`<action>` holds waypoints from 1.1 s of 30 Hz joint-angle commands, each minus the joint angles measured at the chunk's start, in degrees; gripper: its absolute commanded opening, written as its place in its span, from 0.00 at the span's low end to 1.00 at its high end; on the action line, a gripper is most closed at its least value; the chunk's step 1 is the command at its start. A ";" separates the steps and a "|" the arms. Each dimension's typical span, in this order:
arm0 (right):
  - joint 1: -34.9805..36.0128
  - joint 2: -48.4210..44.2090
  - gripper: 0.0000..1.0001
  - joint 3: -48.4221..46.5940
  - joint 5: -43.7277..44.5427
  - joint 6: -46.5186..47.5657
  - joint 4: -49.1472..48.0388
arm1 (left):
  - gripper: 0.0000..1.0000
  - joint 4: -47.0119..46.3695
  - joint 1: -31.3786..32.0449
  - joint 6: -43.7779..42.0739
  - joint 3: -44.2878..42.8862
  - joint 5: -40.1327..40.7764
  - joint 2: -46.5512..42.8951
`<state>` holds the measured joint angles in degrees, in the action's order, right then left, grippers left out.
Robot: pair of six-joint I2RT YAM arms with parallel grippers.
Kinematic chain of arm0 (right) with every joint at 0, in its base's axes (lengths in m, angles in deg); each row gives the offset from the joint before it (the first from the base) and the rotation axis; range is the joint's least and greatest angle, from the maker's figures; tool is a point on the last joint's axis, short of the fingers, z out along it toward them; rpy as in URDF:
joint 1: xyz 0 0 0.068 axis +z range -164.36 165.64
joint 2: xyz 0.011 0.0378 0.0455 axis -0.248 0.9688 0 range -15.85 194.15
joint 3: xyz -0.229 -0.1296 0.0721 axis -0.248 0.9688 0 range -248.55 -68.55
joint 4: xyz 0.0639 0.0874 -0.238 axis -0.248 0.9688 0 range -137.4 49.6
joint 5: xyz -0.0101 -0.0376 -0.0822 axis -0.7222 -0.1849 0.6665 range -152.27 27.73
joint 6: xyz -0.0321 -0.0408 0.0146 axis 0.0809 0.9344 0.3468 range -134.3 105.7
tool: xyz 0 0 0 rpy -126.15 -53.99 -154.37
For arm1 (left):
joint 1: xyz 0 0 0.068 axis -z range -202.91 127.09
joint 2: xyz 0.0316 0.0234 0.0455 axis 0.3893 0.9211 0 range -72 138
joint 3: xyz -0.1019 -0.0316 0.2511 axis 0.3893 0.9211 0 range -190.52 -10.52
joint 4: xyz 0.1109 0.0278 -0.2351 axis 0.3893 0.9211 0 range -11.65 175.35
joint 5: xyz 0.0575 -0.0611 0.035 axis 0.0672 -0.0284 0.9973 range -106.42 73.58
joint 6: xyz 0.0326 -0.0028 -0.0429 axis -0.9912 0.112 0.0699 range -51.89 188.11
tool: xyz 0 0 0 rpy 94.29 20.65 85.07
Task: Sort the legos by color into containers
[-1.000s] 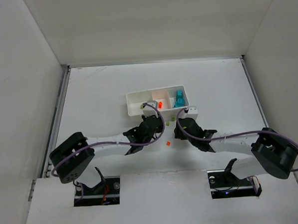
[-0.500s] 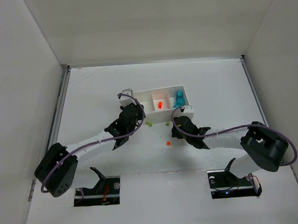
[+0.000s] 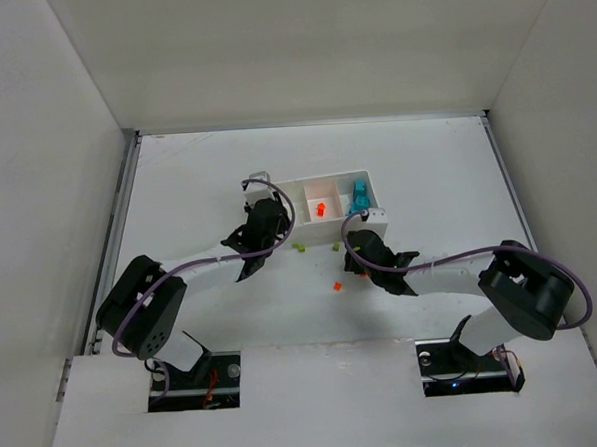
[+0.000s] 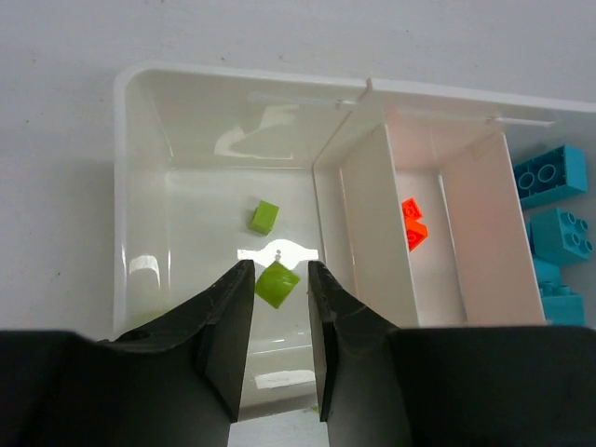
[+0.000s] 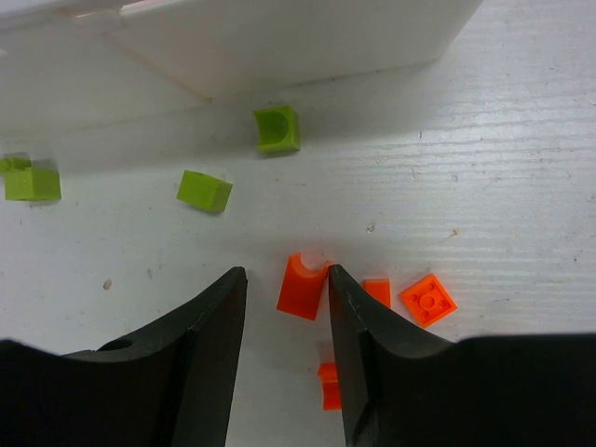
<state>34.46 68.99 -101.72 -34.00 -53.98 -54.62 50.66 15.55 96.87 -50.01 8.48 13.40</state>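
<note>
The white three-part tray (image 3: 321, 179) stands at mid table. In the left wrist view my left gripper (image 4: 279, 265) is open over the tray's left compartment (image 4: 140, 186). A lime green lego (image 4: 277, 283) shows between its fingertips, free of both, and another green one (image 4: 264, 217) lies beyond. Orange legos (image 4: 413, 223) lie in the middle compartment, teal ones (image 4: 554, 177) in the right. My right gripper (image 5: 287, 270) is open low over the table, an orange lego (image 5: 304, 284) between its fingers and against the right one.
Loose orange legos (image 5: 428, 300) lie right of the right gripper. Green ones (image 5: 277, 128) (image 5: 205, 191) lie near the tray's front wall (image 5: 279, 37). In the top view green legos (image 3: 300, 247) and an orange one (image 3: 336, 286) lie between the arms. White walls enclose the table.
My left gripper has moved from the table's middle up and left to the tray's left compartment, and its jaws now stand apart. The right gripper has shifted slightly left.
</note>
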 commanded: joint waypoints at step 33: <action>2.38 -2.76 0.53 -4.62 3.98 0.92 7.75 | 0.42 1.49 26.62 0.87 16.81 14.21 -22.04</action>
<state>36.34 64.11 -104.56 -30.53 -52.19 -47.32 52.91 41.58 96.71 -33.51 20.50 -7.01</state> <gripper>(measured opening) 0.532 0.425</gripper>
